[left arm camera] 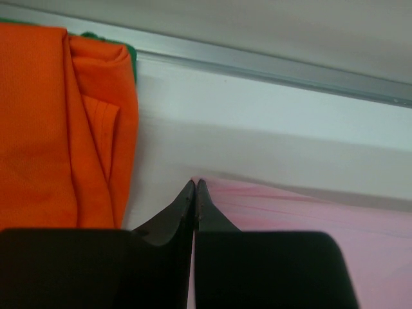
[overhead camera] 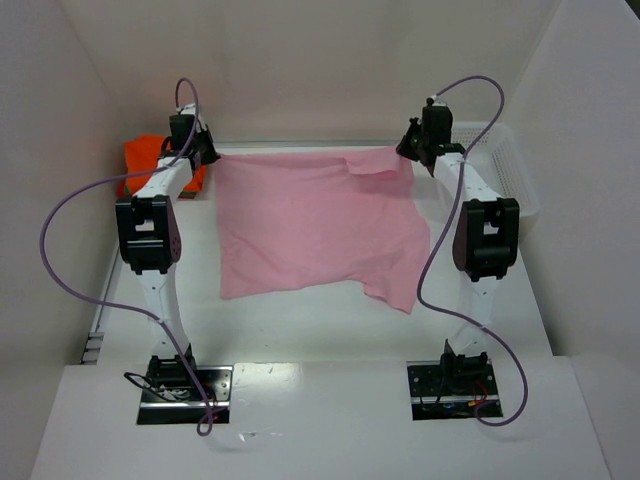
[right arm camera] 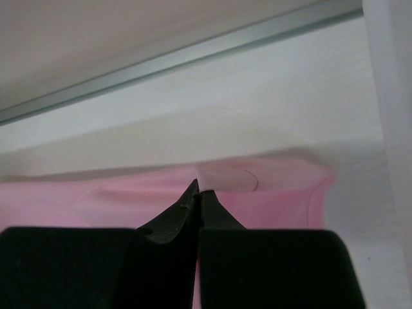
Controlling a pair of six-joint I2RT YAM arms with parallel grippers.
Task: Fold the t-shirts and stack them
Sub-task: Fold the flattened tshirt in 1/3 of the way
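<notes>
The pale pink t-shirt hangs stretched between my two grippers at the far side of the table, its lower edge draped toward the near side. My left gripper is shut on the shirt's far left corner. My right gripper is shut on its far right corner, where a flap folds over. The bright orange t-shirt lies folded at the far left; in the left wrist view a green t-shirt edge peeks out under it.
A white plastic mesh basket stands at the far right, its wall close to my right gripper. A metal rail runs along the table's far edge against the white back wall.
</notes>
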